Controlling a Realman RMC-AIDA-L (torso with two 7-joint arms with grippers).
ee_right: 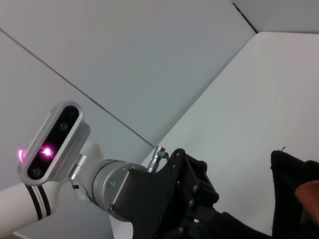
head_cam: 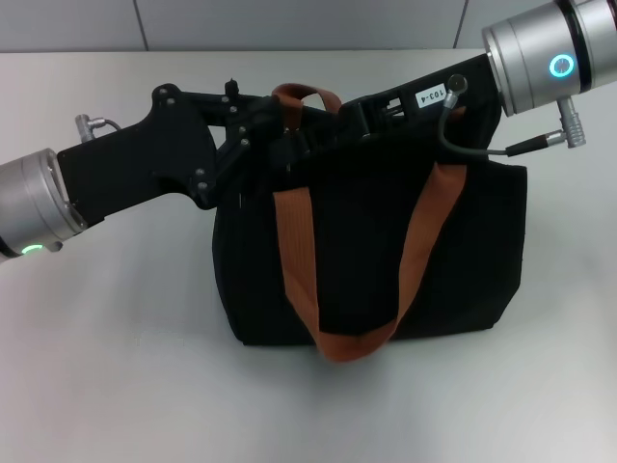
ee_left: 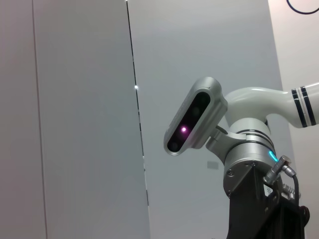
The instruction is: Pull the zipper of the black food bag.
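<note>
The black food bag (head_cam: 376, 251) stands upright in the middle of the table in the head view, and one top corner of it (ee_right: 291, 189) shows in the right wrist view. An orange-brown strap (head_cam: 299, 260) hangs down its front, and a second strap loop (head_cam: 304, 95) rises at its top edge. My left gripper (head_cam: 275, 135) reaches in from the left to the bag's top left edge. From the upper right, my right gripper (head_cam: 371, 111) rests at the bag's top edge. The zipper is hidden among the black parts at the top.
The bag sits on a pale table (head_cam: 116, 338) with a grey wall behind. A cable (head_cam: 472, 147) from the right wrist hangs over the bag's top right. The left wrist view shows only the right arm with its wrist camera (ee_left: 192, 122) and part of its gripper against the wall.
</note>
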